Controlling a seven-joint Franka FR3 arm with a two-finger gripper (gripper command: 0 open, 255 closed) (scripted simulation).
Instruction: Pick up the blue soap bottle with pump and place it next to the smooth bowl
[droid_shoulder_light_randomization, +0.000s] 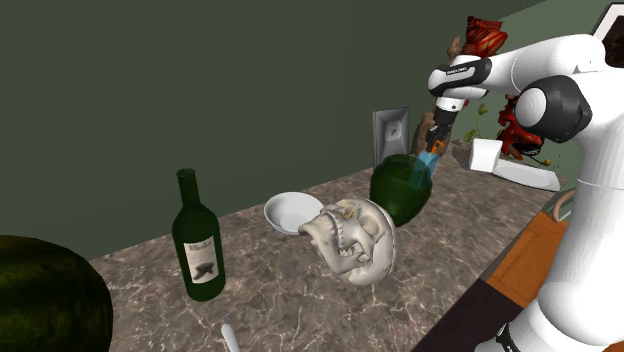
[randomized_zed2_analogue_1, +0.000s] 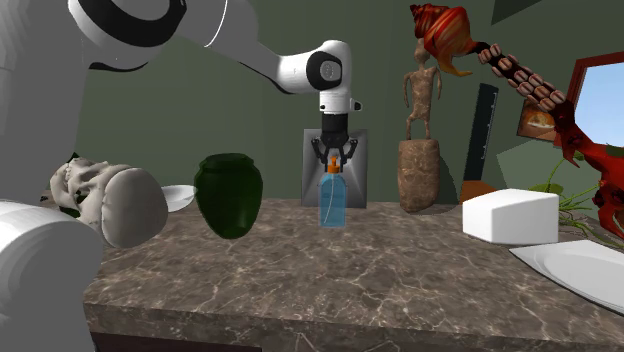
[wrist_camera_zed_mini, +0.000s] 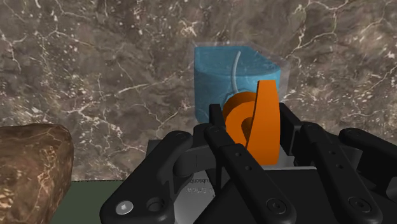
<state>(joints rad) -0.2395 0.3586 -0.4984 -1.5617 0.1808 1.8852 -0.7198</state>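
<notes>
Orange pump (wrist_camera_zed_mini: 254, 124) of blue soap bottle (wrist_camera_zed_mini: 222, 73) clasped between fingers (wrist_camera_zed_mini: 216, 124); marbled counter (wrist_camera_zed_mini: 95, 63) beneath.

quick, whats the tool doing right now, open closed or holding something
tool: closed on the orange pump of the blue soap bottle, gripping it from above.

The marble counter (randomized_zed2_analogue_1: 380, 270) holds one blue soap bottle (randomized_zed2_analogue_1: 333, 200), one dark green jar (randomized_zed2_analogue_1: 229, 195), one pale skull (droid_shoulder_light_randomization: 352, 240), one white bowl (droid_shoulder_light_randomization: 288, 212), one green wine bottle (droid_shoulder_light_randomization: 198, 240), one white block (randomized_zed2_analogue_1: 510, 216) and one brown figurine (randomized_zed2_analogue_1: 419, 140).
</notes>
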